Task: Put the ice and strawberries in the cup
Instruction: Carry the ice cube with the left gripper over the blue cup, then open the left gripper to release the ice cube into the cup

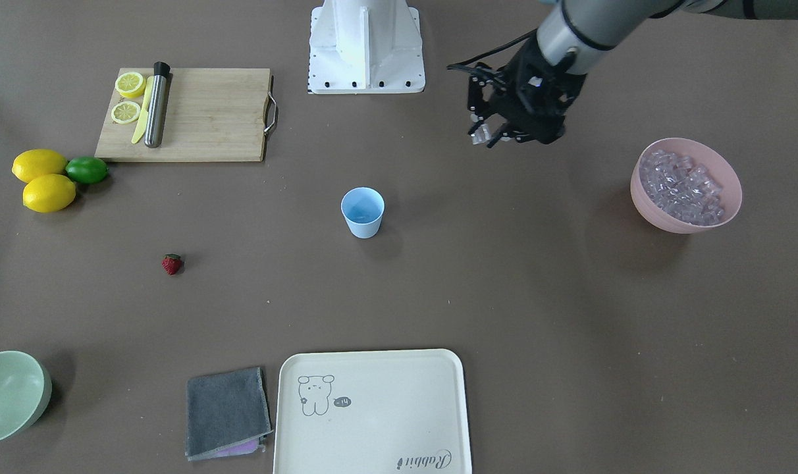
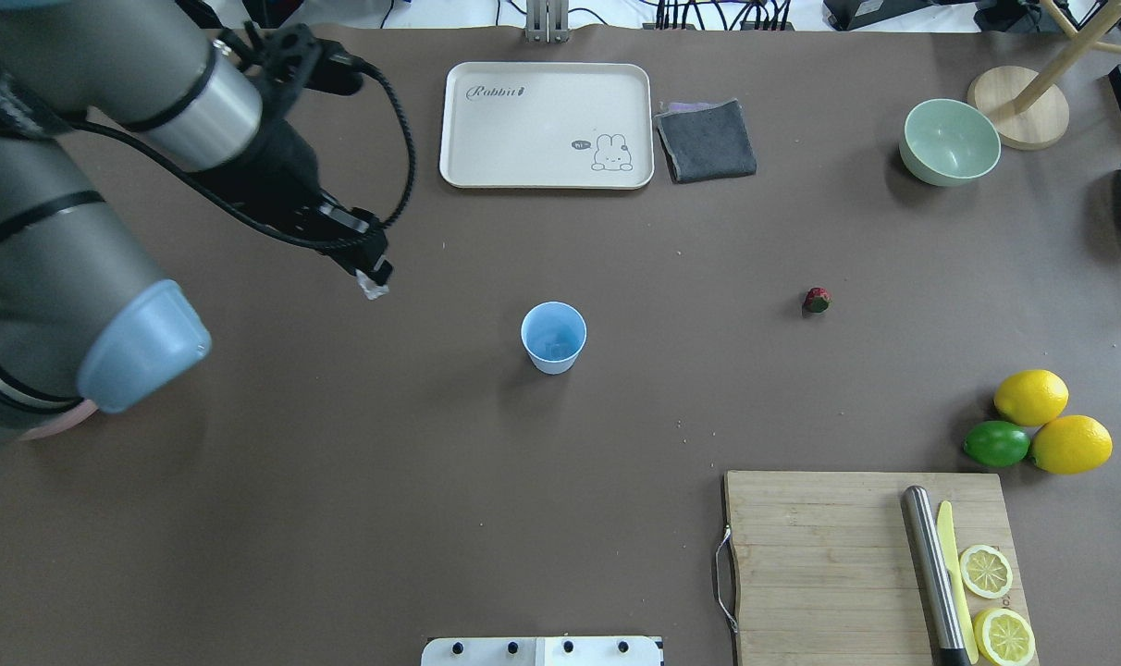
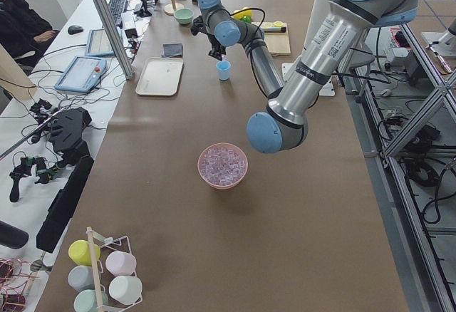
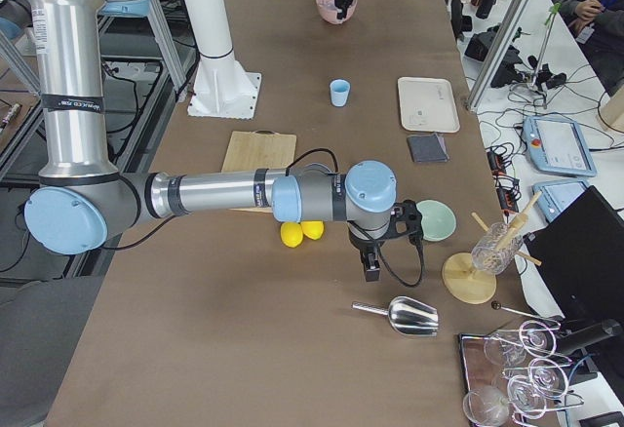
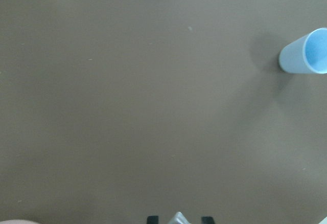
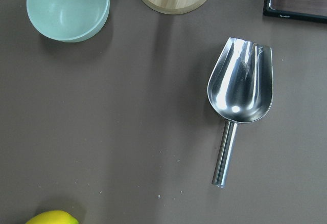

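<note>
The left tool hangs above the desk, off to the cup's side toward the robot's left, pinching one clear ice cube between its fingertips. The cup stands upright, pale blue. Farther out from the cup on that same side, the pink bowl is heaped with ice. The strawberry lies on the cup's opposite side, well apart from it. The right tool hovers far from the cup, near a steel scoop — spread or pressed together, I cannot tell.
</note>
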